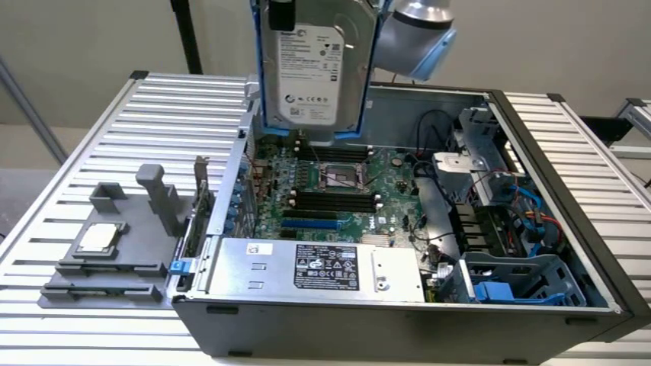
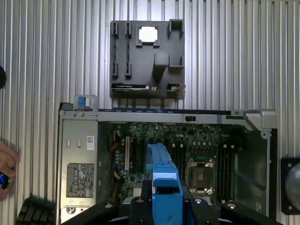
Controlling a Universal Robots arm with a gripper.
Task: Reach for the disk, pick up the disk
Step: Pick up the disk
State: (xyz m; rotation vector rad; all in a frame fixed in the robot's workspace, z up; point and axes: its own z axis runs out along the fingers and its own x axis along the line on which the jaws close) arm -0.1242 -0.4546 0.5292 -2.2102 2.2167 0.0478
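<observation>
The jaws gripped the disk (image 1: 313, 65) upright, lifted high above the open computer case (image 1: 529, 252).

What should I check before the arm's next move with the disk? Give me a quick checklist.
1. Disk lifted above the open computer case: ok.
2. Disk seated in its blue frame: ok.
3. Pincer hold on the disk secure: ok.
4. Disk apart from the motherboard below: ok.
5. Person's hand away from the case: not ok, it is at the case's side.
6. Small chip resting on the grey fixture: ok.
</observation>
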